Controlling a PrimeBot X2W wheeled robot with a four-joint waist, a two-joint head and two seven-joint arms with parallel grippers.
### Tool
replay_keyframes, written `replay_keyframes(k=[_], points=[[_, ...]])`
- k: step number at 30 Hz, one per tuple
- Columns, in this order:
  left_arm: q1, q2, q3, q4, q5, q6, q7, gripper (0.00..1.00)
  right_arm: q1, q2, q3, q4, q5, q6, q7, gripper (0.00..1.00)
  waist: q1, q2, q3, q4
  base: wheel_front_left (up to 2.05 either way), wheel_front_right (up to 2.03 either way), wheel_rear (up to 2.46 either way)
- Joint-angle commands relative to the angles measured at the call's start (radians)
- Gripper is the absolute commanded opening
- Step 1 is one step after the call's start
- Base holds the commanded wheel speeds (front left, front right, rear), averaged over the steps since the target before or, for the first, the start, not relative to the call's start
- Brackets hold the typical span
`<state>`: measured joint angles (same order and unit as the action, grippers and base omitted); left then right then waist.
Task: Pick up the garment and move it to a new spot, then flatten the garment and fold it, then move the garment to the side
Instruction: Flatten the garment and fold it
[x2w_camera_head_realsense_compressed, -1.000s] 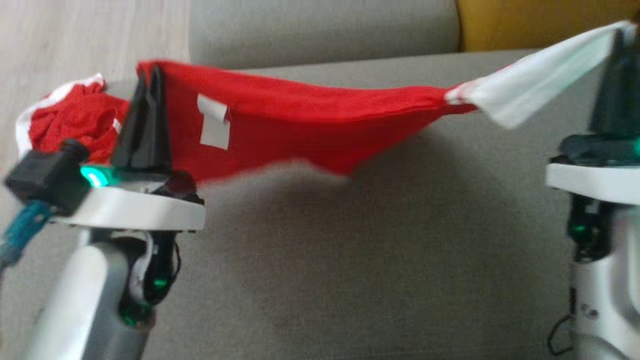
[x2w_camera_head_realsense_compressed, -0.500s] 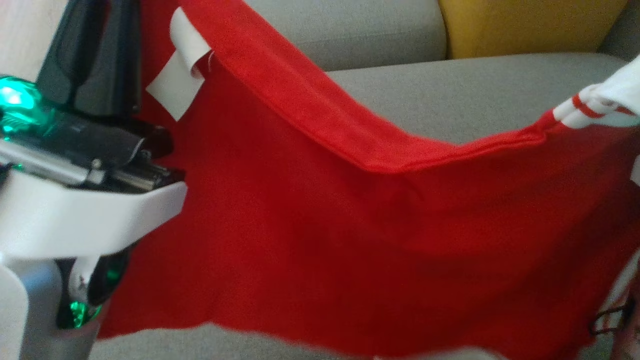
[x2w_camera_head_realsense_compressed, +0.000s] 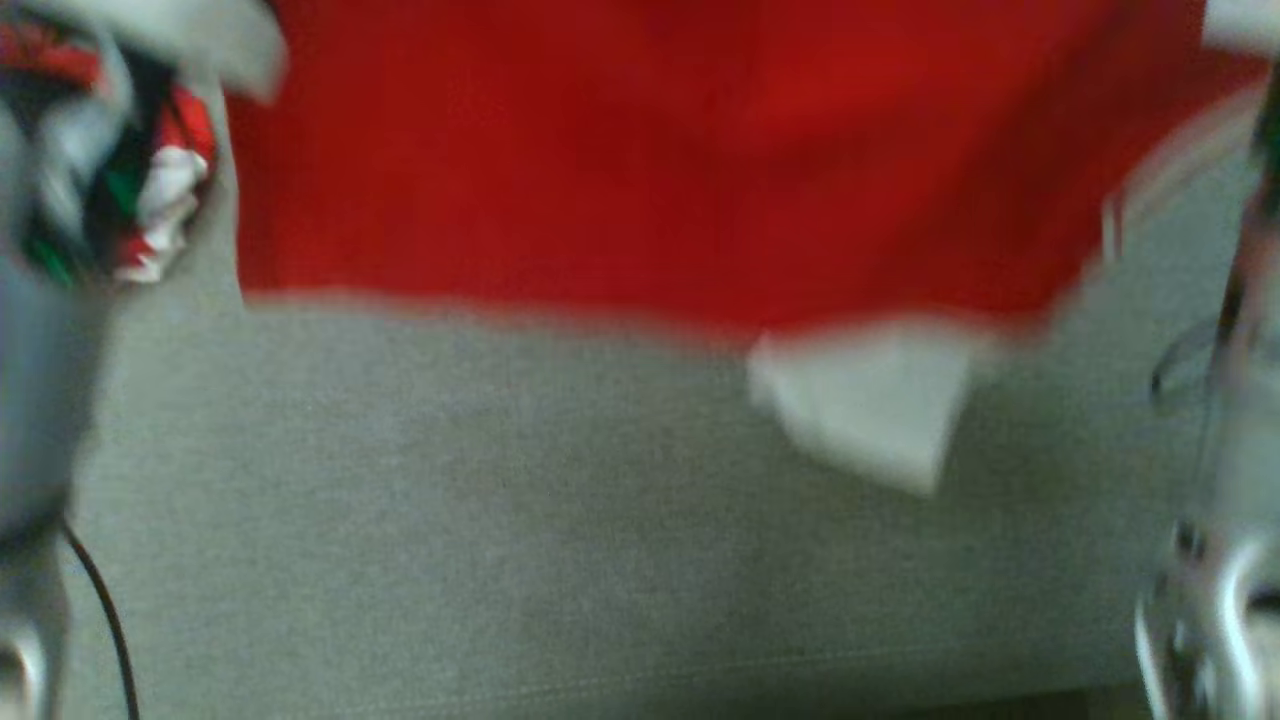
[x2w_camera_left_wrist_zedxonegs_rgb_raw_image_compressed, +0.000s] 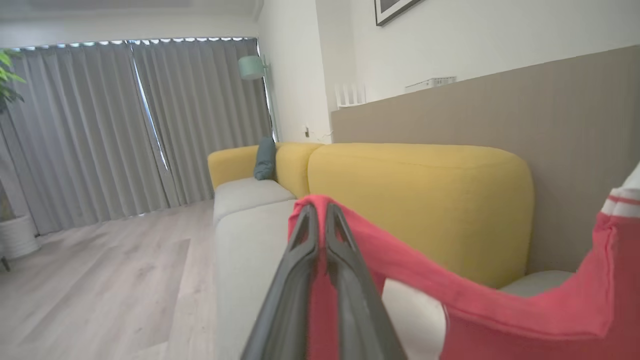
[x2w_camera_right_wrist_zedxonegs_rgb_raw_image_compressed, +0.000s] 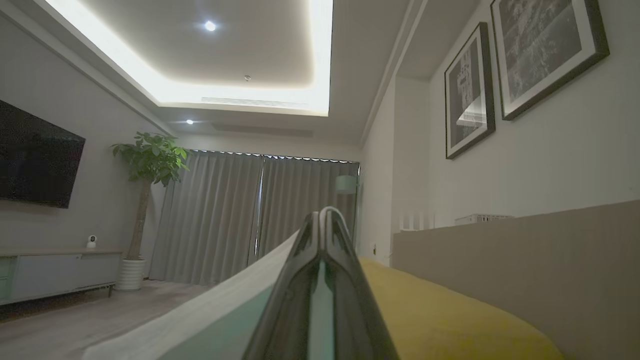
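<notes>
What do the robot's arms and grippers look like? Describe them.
Left gripper and right gripper: two long, dark, tapering fingers each. Pale grey left forearm and right forearm, blurred; thin black cable by the left.

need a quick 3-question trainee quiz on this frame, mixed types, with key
1. True or false: the left gripper is open and clear of the red garment.
2. Which colour is the part of the garment pinched in the right gripper? A red, B white, C yellow.
3. Short answer: in the head view, what grey surface shows below the hanging garment?

Key: 1 false, it is shut on the cloth; 2 B; 3 the sofa seat.
</notes>
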<state>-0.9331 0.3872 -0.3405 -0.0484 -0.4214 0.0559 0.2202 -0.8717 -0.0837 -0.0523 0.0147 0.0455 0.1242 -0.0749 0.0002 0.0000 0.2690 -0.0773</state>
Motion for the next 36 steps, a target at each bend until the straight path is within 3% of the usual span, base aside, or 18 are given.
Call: replay_keyframes(k=[1, 4, 9, 17, 26, 36], points=[[-0.086, 0.049, 0.046, -0.001, 0.018, -0.008, -0.010, 0.00, -0.067, 0.002, 0.028, -0.008, -0.012, 0.007, -0.015, 0.00, -0.0002, 0.0000, 0.080, -0.017, 0.00, 0.00, 0.00], [-0.272, 0.050, 0.029, 0.165, 0.085, -0.050, -0.106, 0.00, -0.266, 0.019, 0.005, 0.152, -0.053, 0.007, -0.089, 0.00, -0.0002, 0.0000, 0.117, -0.044, 0.00, 0.00, 0.00], [-0.474, 0.007, 0.011, 0.413, 0.143, -0.065, -0.269, 0.00, -0.461, 0.032, -0.028, 0.370, -0.087, 0.007, -0.156, 0.00, -0.0002, 0.0000, 0.189, -0.086, 0.00, 0.00, 0.00], [-0.492, 0.001, -0.015, 0.692, 0.170, -0.082, -0.423, 0.00, -0.399, 0.033, 0.138, 0.547, 0.060, 0.007, -0.185, 0.00, -0.0002, 0.0000, 0.339, -0.138, 0.00, 0.00, 0.00], [-0.328, -0.019, 0.029, 0.790, 0.101, -0.108, -0.480, 0.00, -0.213, 0.033, 0.201, 0.467, 0.116, 0.007, -0.187, 0.00, -0.0002, 0.0000, 0.379, -0.129, 0.00, 0.00, 0.00], [-0.021, -0.087, 0.129, 0.578, 0.039, -0.127, -0.482, 0.00, 0.114, 0.033, 0.150, 0.273, 0.130, 0.007, -0.187, 0.00, -0.0002, 0.0000, 0.258, -0.049, 0.00, 0.00, 0.00]])
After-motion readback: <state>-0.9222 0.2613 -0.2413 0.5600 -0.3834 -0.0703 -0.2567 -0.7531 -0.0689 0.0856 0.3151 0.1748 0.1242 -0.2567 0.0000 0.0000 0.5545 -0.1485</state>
